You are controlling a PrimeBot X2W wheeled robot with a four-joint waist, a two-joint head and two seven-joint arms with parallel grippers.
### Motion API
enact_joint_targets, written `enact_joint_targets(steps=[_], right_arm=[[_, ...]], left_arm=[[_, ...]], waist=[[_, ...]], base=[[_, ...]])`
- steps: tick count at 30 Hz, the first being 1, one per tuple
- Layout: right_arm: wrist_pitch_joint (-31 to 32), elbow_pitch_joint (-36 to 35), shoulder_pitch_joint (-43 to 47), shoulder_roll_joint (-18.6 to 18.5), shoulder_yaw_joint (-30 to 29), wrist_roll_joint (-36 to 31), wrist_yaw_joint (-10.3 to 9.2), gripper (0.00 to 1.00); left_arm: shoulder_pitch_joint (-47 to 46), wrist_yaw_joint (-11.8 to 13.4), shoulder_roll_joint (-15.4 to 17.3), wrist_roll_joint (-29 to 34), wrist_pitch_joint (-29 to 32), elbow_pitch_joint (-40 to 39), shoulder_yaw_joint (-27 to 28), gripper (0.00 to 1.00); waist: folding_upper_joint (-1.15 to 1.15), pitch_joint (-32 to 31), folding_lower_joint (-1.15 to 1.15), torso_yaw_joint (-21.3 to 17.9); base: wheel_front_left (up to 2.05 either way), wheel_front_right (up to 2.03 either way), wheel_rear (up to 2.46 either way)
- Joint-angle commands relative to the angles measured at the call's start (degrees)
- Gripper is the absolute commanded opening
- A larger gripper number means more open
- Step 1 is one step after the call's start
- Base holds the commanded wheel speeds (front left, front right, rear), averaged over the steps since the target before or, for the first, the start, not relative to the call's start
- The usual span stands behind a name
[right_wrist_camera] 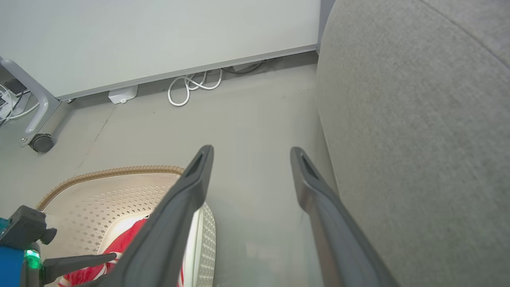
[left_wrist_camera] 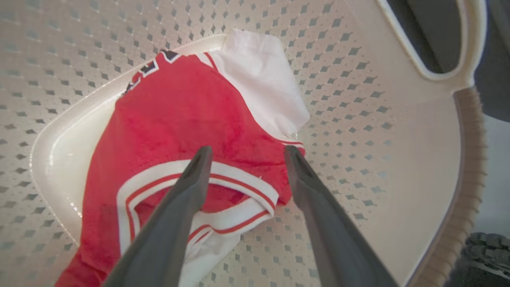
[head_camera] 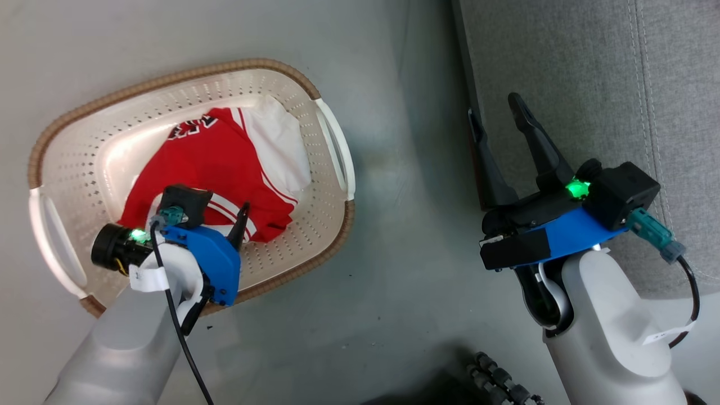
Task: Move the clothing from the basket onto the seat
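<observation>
Hovering above the jersey [left_wrist_camera: 171, 119] in the basket [left_wrist_camera: 378, 99], the left claw [left_wrist_camera: 248, 149] gapes.

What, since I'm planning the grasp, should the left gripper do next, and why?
Probably lower the left gripper slightly and close on the jersey: its jaws stand open over the striped trim, and the jersey lies ungripped in the basket.
</observation>
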Motion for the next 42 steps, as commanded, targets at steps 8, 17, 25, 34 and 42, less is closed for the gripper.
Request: enact_joint_targets(steps=[8, 17, 25, 34, 42], right_arm=[[-0.4, -1.7, -1.6, 0.1, 0.7, 2.4, 0.01, 1.00], [-0.5, -3.3, -1.8, 0.1, 1.6, 4.3, 0.01, 1.00], [-0.4, -3.7, -1.7, 0.1, 2.2, 5.3, 0.01, 1.00], [-0.4, -3.4, -1.8, 0.1, 2.0, 5.7, 0.01, 1.00], [-0.4, -3.1, -1.8, 0.1, 1.6, 4.5, 0.01, 1.00]], left_arm=[[-2.4, -0.1, 0.9, -7.7, 6.9, 3.5, -1.2, 1.00], [-4.4, -0.1, 0.1, -11.8, 10.2, 7.1, 0.4, 1.00], [-6.4, 0.3, -0.7, -12.6, 9.2, 8.9, 0.9, 1.00], [-7.6, 0.1, -0.8, -11.9, 8.0, 10.2, -0.6, 0.00], [-8.2, -0.1, -1.3, -12.4, 7.4, 10.7, -1.4, 0.00]], waist=[[0.00, 3.7, -0.01, -2.2], [0.00, 6.2, -0.01, -4.0], [0.00, 7.4, -0.01, -5.2], [0.00, 7.2, -0.01, -5.3], [0.00, 7.0, -0.01, -4.7]], base=[[0.00, 0.00, 0.00], [0.00, 0.00, 0.00], [0.00, 0.00, 0.00], [0.00, 0.00, 0.00], [0.00, 0.00, 0.00]])
